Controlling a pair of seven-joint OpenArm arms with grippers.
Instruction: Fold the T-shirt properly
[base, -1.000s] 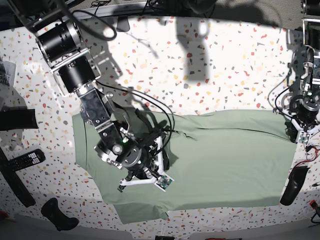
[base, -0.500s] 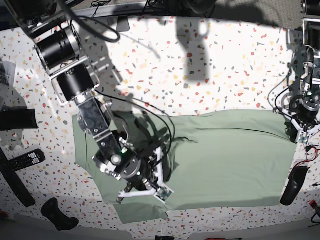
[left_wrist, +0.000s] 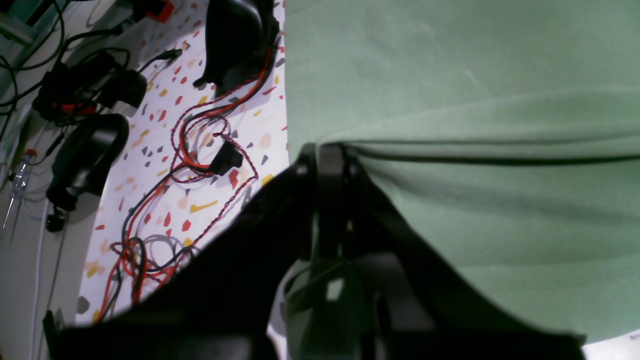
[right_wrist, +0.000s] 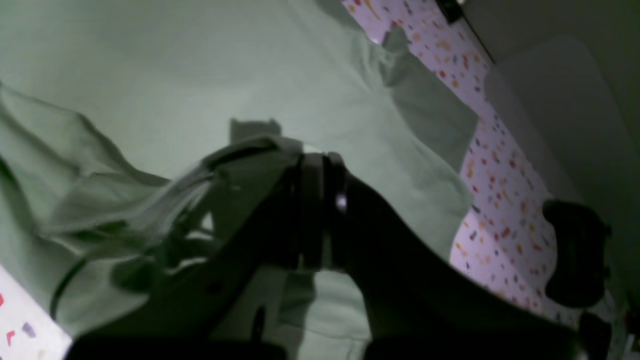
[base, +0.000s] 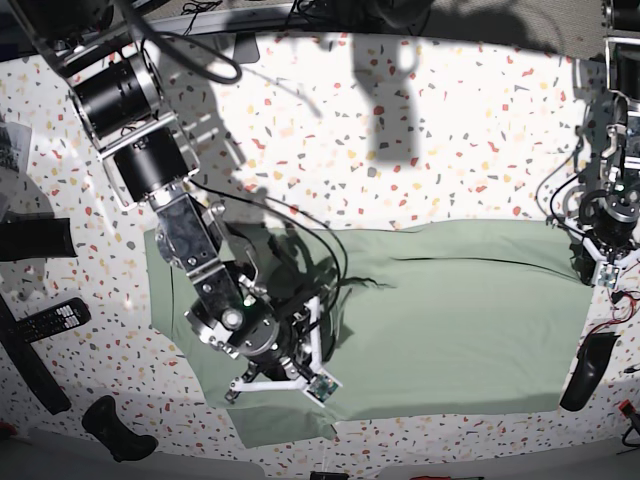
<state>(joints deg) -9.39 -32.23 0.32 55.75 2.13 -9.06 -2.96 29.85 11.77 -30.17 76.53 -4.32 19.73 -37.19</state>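
The pale green T-shirt (base: 460, 310) lies spread wide over the speckled table (base: 420, 130). In the base view my right gripper (base: 322, 325) is over the shirt's left half, and the cloth bunches up around it. The right wrist view shows this gripper (right_wrist: 315, 160) shut on a raised fold of the T-shirt (right_wrist: 150, 60), with wrinkles trailing to the left. My left gripper (base: 592, 262) sits at the shirt's right edge. In the left wrist view the left gripper (left_wrist: 325, 150) is shut on the hem of the T-shirt (left_wrist: 475, 75), and a taut crease runs away from its tips.
A remote control (base: 50, 320) and a black handle-like object (base: 115, 428) lie left of the shirt. Another black object (base: 585, 370) and tangled red-black wires (left_wrist: 190, 150) lie at the right edge. Papers (base: 10, 145) are at the far left.
My right arm has moved toward the table's front edge, dragging the gripped fold with it. The left arm has stayed in place.
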